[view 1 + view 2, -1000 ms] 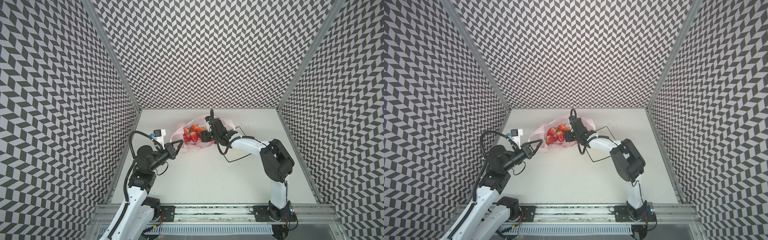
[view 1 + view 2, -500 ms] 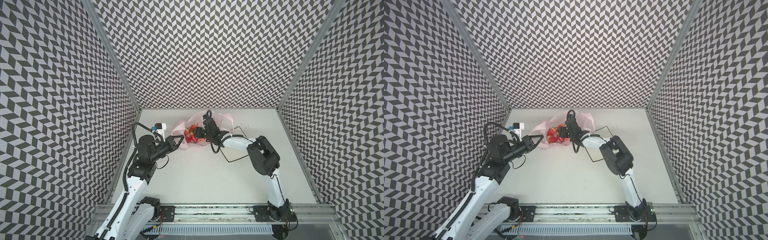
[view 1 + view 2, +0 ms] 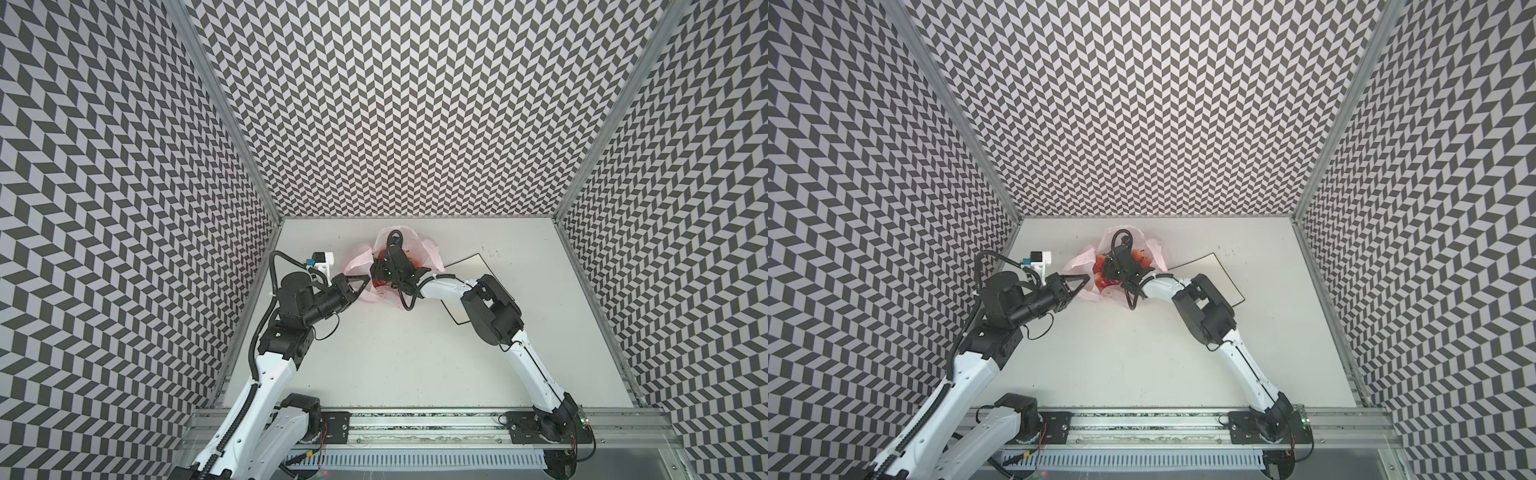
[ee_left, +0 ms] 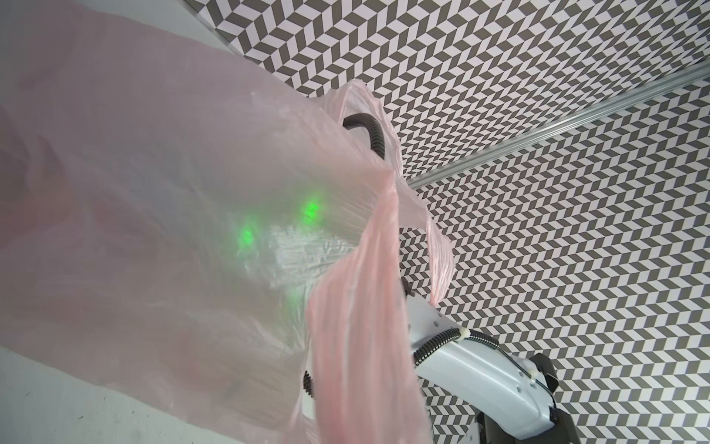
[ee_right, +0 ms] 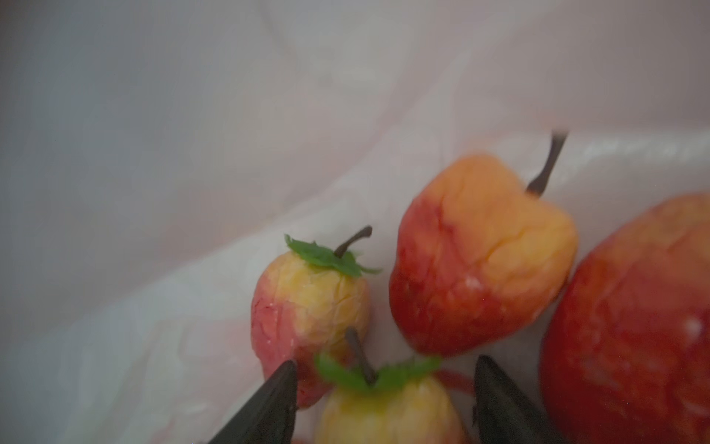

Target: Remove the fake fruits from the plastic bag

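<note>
Reaching inside the plastic bag [image 3: 1084, 259] near the counter's [image 3: 1142, 365] far edge, the right pincer [image 5: 384, 399] stands apart around a small yellow fruit [image 5: 388, 411]. Left pincer [image 3: 1082, 281] pinches the bag's rim. No fake fruits [image 5: 480, 253] appear outside yet.

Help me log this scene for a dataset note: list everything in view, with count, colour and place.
thin translucent plastic bag: one, pale pink, far middle of the table, mouth held open.
small fake fruits: at least four seen, yellow-red, inside the bag.
flat square plate: one, white with black rim, right of the bag.
table: one, white.
left gripper: shut on the bag's edge.
right gripper: open, inside the bag, straddling one fruit.
</note>
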Motion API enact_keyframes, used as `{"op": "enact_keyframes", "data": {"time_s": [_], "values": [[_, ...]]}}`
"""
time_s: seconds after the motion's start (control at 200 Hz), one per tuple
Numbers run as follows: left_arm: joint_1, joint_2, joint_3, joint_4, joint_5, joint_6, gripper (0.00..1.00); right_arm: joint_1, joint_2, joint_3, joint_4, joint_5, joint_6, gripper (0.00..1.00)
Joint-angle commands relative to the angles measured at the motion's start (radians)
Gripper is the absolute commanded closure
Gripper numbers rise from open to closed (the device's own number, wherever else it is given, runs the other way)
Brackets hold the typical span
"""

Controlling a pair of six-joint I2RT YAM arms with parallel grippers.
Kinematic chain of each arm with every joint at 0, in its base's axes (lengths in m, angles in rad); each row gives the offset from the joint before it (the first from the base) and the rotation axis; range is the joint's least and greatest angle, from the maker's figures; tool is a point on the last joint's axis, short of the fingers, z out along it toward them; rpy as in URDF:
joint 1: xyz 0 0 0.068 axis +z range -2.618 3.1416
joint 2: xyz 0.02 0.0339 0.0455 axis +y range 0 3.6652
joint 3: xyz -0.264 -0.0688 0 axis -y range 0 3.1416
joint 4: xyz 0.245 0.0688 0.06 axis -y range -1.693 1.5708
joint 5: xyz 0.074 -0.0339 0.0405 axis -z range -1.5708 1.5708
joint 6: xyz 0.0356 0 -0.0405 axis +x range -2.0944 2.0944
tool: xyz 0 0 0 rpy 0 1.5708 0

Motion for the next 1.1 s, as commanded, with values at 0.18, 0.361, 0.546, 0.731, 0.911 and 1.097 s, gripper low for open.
{"op": "enact_keyframes", "data": {"time_s": [0.18,0.361,0.546,0.731,0.911,1.097], "values": [[-0.005,-0.009,0.0,0.016,0.003,-0.013,1.0,0.039,0.063,0.032,-0.119,0.189,-0.059,0.38],[-0.008,0.002,0.002,0.018,0.004,-0.01,1.0,0.045,0.051,0.035,-0.109,0.198,-0.116,0.55],[-0.005,0.008,0.0,0.018,-0.008,-0.012,1.0,0.056,-0.026,-0.008,-0.047,0.182,-0.188,0.66],[-0.005,0.008,-0.01,0.032,-0.022,-0.019,1.0,0.066,-0.143,-0.112,0.038,0.1,-0.241,0.7],[-0.005,0.0,-0.028,0.058,-0.038,-0.029,1.0,0.068,-0.254,-0.227,0.096,-0.039,-0.257,0.71],[-0.004,-0.016,-0.043,0.053,-0.069,-0.018,1.0,0.068,-0.366,-0.341,0.102,-0.188,-0.333,0.71]]}}
